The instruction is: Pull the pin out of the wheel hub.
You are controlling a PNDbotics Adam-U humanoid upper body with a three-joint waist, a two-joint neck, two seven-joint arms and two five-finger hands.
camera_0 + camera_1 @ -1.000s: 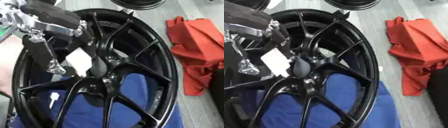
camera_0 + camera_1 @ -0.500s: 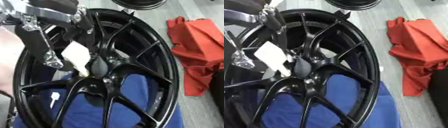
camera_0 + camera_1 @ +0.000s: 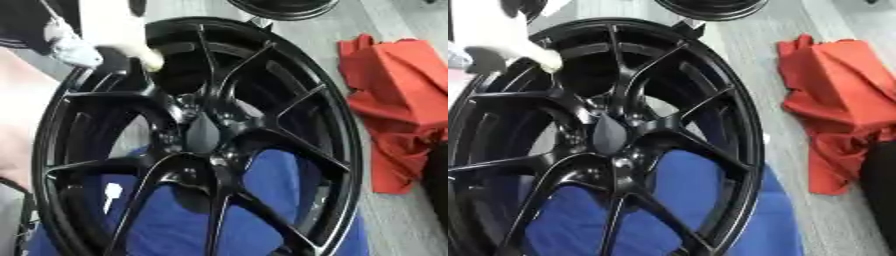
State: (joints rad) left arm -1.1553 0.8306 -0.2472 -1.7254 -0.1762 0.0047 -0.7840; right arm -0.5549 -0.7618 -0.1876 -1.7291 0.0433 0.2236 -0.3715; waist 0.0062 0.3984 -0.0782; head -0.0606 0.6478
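One hand shows, the left hand [image 3: 31,22], as a dark blurred shape in the upper left corner of the left eye view, above and outside the rim of the wheel [image 3: 341,150]. It is too smeared to tell whether its fingers are spread, pressed together or pinching anything.

Just beside the hand, on its right, is a white piece [image 3: 118,30], also blurred. It runs down from the top edge and its lower end lies over the upper left rim of the wheel, near the top of one spoke. Whether the hand holds this piece, and whether it is the pin, cannot be told. A smaller pale grey blob [image 3: 72,51] sits at the white piece's lower left.

The black wheel fills most of the picture, tilted with its face toward the camera. Its hub [image 3: 610,135] lies in the middle where the thin paired spokes meet, well below and to the right of the hand and the white piece, apart from both. No fingers reach it.

Under and behind the lower half of the wheel lies a blue cloth [image 3: 702,200], seen through the spokes, with a small white patch [image 3: 112,192] on it. A crumpled red cloth [image 3: 398,95] lies on the grey floor to the right, apart from the rim. Part of another black wheel [image 3: 710,7] shows at the top edge.
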